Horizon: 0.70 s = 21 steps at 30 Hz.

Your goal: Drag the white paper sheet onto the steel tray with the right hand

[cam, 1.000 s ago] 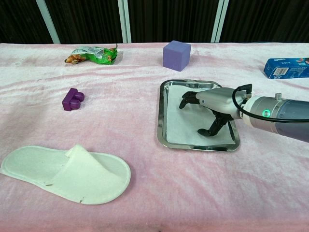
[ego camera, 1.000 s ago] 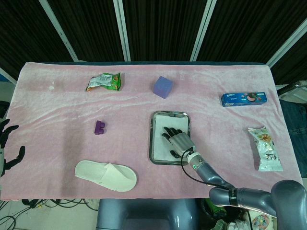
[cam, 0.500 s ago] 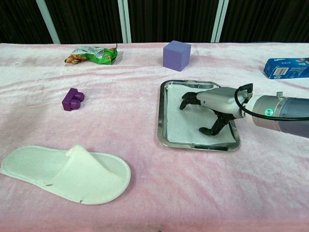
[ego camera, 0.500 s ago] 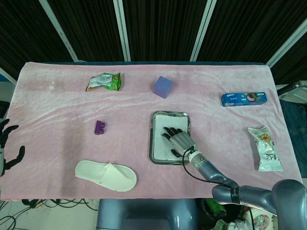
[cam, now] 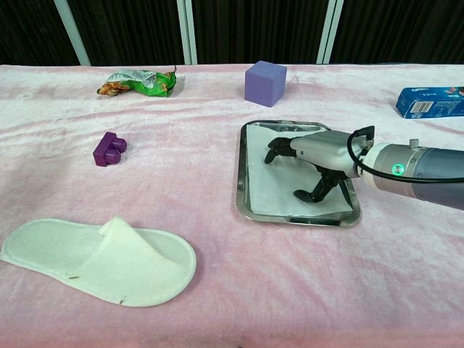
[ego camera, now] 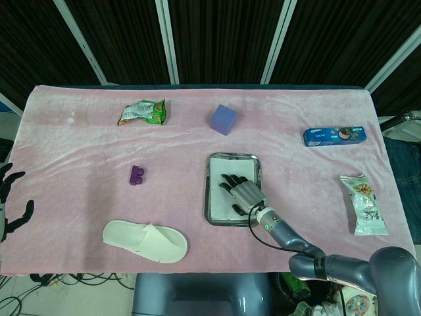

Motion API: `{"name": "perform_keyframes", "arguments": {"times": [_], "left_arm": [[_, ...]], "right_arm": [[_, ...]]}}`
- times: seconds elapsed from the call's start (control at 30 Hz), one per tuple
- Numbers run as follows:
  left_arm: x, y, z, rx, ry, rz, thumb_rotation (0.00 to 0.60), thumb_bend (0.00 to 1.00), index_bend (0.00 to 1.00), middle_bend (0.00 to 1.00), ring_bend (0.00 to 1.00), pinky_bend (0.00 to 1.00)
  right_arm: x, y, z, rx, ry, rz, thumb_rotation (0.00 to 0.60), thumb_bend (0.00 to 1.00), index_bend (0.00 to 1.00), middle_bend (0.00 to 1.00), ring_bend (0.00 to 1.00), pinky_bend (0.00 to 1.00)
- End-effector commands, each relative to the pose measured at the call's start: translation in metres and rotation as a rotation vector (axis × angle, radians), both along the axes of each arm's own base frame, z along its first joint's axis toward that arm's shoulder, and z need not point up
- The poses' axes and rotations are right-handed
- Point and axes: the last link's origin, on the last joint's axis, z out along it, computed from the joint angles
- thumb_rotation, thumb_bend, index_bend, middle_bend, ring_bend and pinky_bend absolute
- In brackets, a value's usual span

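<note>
The steel tray (ego camera: 211,212) (cam: 241,196) sits right of the table's centre on the pink cloth. The white paper sheet (ego camera: 220,200) (cam: 272,188) lies inside it, covering most of the tray floor. My right hand (ego camera: 242,193) (cam: 313,154) reaches in from the near right and rests on the sheet, palm down, fingers spread with their tips pressing the paper. It grips nothing. My left hand (ego camera: 8,197) hangs off the table's left edge, fingers apart and empty; the chest view does not show it.
A purple cube (ego camera: 223,119) stands just beyond the tray. A green snack bag (ego camera: 143,112), a small purple block (ego camera: 137,175) and a white slipper (ego camera: 145,241) lie to the left. A blue biscuit box (ego camera: 333,135) and a pale snack packet (ego camera: 364,203) lie to the right.
My right hand has slid a little leftward and away from me across the tray, and the paper sheet under it has shifted with it. The left hand has not moved.
</note>
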Motion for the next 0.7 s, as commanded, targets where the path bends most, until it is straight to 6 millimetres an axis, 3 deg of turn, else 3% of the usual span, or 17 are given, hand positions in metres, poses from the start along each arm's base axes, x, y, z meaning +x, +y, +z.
{"name": "perform_keyframes", "arguments": {"times": [0.03,0.7], "left_arm": [[-0.0001,0.0,0.0002,0.001,0.0,0.0,0.6,0.4,0.22,0.07,0.01,0.05],[-0.0005,0.0,-0.0001,-0.002,0.0,0.004,0.6,0.4,0.22,0.07,0.01,0.05]], "right_arm": [[0.0009,0.0004,-0.0005,-0.003,-0.002,-0.004,0.6,0.3,0.17,0.0,0.07,0.18],[0.0077,0.0054,-0.0012,-0.035,-0.023,-0.057,0.6,0.29,0.17,0.0,0.07,0.18]]}}
